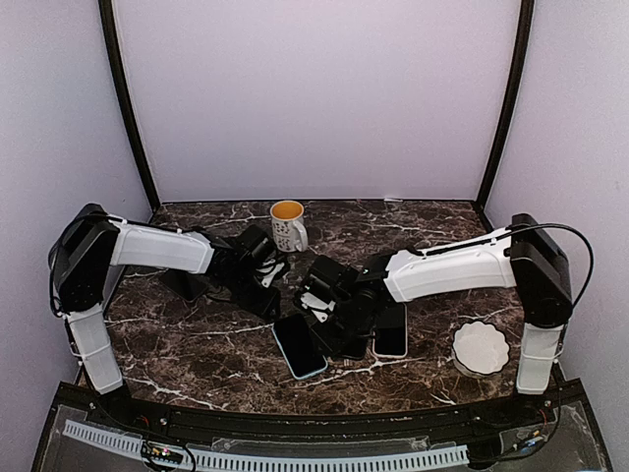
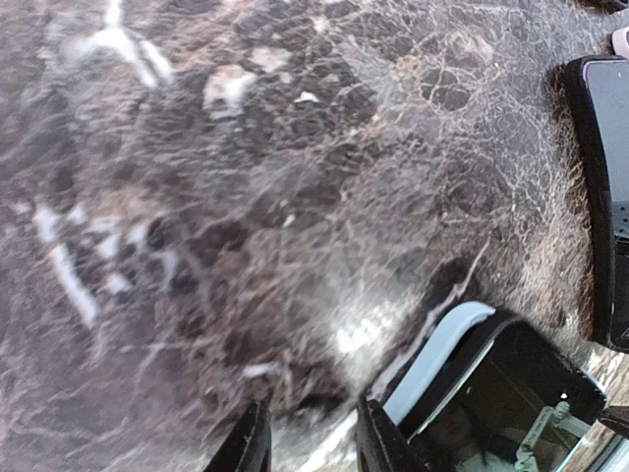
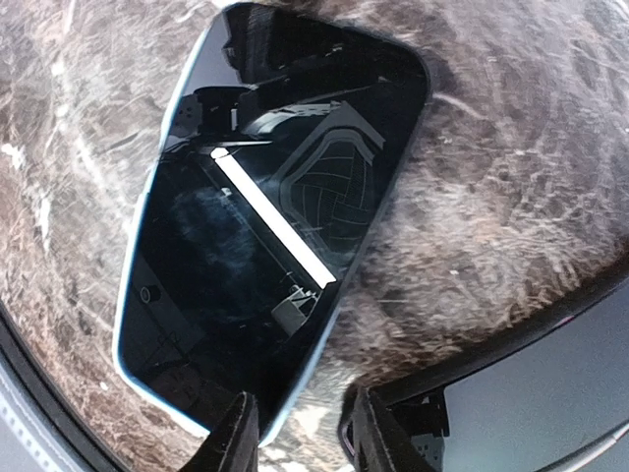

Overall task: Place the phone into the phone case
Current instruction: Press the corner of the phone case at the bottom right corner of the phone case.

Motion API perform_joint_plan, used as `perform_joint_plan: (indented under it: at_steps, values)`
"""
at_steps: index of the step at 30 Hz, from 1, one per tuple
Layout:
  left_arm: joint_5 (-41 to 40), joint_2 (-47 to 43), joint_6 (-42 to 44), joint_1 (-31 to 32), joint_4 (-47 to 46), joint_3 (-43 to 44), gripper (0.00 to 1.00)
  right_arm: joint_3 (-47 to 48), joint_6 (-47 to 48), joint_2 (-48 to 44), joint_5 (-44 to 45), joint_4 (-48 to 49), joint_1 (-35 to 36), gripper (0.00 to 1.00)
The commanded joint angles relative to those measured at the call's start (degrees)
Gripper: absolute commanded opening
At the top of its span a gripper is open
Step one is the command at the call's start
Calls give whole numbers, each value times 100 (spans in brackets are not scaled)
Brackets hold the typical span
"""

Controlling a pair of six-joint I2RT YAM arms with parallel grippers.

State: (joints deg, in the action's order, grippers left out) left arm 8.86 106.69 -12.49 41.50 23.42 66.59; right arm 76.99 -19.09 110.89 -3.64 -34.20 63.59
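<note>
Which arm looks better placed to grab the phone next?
Right, I'd say. The right jaws hang open just over the phone, with the case close beside it. The left jaws are over table, with the phone off in the corner of that arm's view.

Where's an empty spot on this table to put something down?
Front left, between the left arm's base and the blue-rimmed phone, the table is bare. So is the back right, beside the mug. Crowded: the middle, where the left tool and right tool sit near the phone.

No writing can be read; the mug's (image 1: 288, 227) marks are too small.
</note>
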Motion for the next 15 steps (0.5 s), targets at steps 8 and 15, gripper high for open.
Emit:
perform_joint_plan:
  at_steps: [8,15]
  values:
    - [-304,-782,139,286,709,-368,32,-260,-258,128,-391,127,35,30]
    - [398,-727,56,606,695,-798,30,-683,-249,435,-464,244,127,16]
